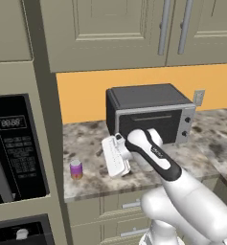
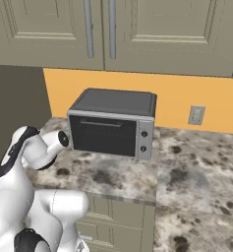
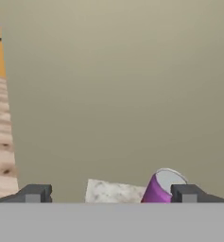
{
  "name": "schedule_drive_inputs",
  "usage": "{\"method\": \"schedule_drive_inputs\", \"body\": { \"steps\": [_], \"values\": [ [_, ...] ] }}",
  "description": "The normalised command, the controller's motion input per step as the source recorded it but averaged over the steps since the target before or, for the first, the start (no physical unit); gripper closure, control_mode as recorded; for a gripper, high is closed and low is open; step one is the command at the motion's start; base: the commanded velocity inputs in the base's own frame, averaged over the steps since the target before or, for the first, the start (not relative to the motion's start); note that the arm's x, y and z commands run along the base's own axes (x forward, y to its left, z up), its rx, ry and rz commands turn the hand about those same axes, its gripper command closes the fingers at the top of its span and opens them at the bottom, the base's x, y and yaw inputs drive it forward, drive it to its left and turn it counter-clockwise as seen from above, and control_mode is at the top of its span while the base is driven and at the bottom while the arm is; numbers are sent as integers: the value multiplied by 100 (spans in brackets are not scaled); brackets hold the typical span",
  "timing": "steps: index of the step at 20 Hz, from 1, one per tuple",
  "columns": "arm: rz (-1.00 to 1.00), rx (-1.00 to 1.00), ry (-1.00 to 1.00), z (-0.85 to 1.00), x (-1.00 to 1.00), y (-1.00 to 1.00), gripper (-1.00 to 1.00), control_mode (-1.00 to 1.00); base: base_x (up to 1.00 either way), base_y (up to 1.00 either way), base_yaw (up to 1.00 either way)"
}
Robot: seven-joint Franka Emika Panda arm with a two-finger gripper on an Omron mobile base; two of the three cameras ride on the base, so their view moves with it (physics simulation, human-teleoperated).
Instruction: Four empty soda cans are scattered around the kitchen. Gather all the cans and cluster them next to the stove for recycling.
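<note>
- Marbled stone counter (image 1: 93,143) runs below beige wall cabinets (image 1: 110,28) and an orange backsplash (image 1: 86,93).
- Toaster oven (image 1: 151,115), dark and boxy, stands on the counter against the backsplash; a wall outlet (image 1: 198,97) sits to its right.
- Wall oven (image 1: 17,143) with a black door and digital panel occupies the tall column at the left of the left base view.
- Purple-pink soda can (image 1: 76,169) stands upright near the counter's front edge, close to the tall column, well left of the toaster oven.
- Gripper (image 1: 116,156) is over the counter, right of the can and apart from it.
- Hand view: the can (image 3: 161,188) appears just beside the right fingertip (image 3: 189,193), between the tips.
- Jaws are spread wide and released; nothing is held.
</note>
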Motion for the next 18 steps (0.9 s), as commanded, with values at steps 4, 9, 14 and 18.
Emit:
{"method": "schedule_drive_inputs", "body": {
  "steps": [4, 9, 14, 18],
  "values": [
    [0, 2, 4, -34, 13, 18, -100, -100, 0, 0, 0],
    [0, 3, 3, -26, 12, 15, -100, -100, 0, 0, 0],
    [0, 4, 3, -18, 13, 11, -100, -100, 0, 0, 0],
    [0, 4, 1, -8, 17, 3, -100, -100, 0, 0, 0]
  ]
}}
